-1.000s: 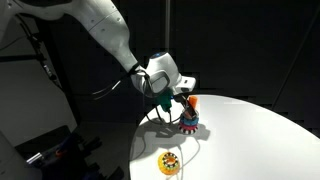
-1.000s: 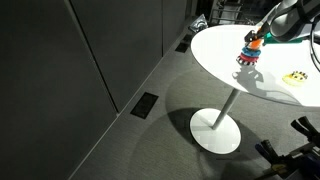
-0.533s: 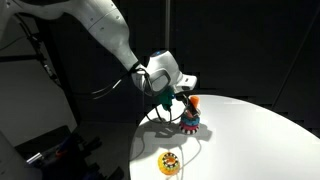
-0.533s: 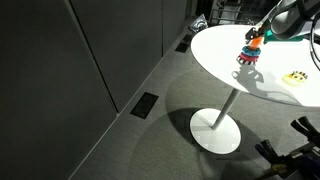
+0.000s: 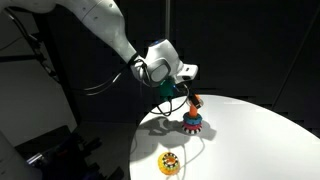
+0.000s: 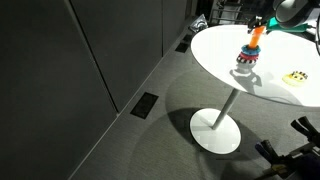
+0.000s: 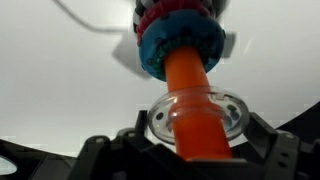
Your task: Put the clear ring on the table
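Around the orange post [image 7: 188, 75]: the clear ring [image 7: 228, 110] circles it near its free end in the wrist view, well apart from the blue ring [image 7: 178, 48] and red ring [image 7: 170, 12] at 12 o'clock. It is not on the surface yet.
Hand [image 7: 190, 150]: its dark fingers [image 7: 112, 152] sit at 8 and 4 o'clock of the clear ring, closed against its rim. I read this as pinching the ring, since nothing beneath it holds it up on the post.
Toy [image 5: 192, 122]: stands on the white surface [image 5: 250, 140] near its edge, directly under the hand.
Yellow dotted ring [image 5: 170, 163]: lies flat at 7 o'clock of the toy, apart from it.
Step in hand: drawing the clear ring off the tip of the post.
Doing it well: pull along the post's own line, which seems to lean a little in an exterior view. Keep the rim square to the post so the hole does not bind. Hold steady pressure, because smooth clear plastic may slip. Clear the tip fully before moving sideways, or the toy may drag or tip. Then lower the ring onto a bare white patch away from the toy and the yellow dotted ring.
Changed since half a second ago: the hand is higher in both exterior views — it was level with the toy's top, and now the post shows beneath it. The yellow dotted ring lies where it did.
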Controlling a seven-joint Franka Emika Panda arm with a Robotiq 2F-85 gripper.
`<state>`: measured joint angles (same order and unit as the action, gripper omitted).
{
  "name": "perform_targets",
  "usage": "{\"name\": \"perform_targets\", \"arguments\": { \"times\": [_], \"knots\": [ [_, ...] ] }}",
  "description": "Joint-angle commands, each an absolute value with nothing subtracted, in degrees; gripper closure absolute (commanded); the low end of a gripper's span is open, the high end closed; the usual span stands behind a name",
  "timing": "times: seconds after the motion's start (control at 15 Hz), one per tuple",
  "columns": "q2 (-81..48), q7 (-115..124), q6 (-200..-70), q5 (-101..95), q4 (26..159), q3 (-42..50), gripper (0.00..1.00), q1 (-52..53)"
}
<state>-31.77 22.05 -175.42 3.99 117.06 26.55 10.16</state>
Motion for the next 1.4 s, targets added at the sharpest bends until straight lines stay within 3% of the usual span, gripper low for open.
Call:
{"name": "perform_targets", "arguments": {
  "times": [0.0,0.67,1.07,1.33],
  "knots": [
    [-27.68,23.97,-173.65,3.93,119.08,29.43,0.3,13.28],
    [-20.36,24.02,-171.36,3.33,123.27,36.08,0.3,18.35],
    [-15.69,19.22,-158.68,4.06,125.74,34.13,0.3,16.02],
    [-14.82,21.4,-153.5,-2.37,126.29,26.08,0.3,6.93]
  ]
}}
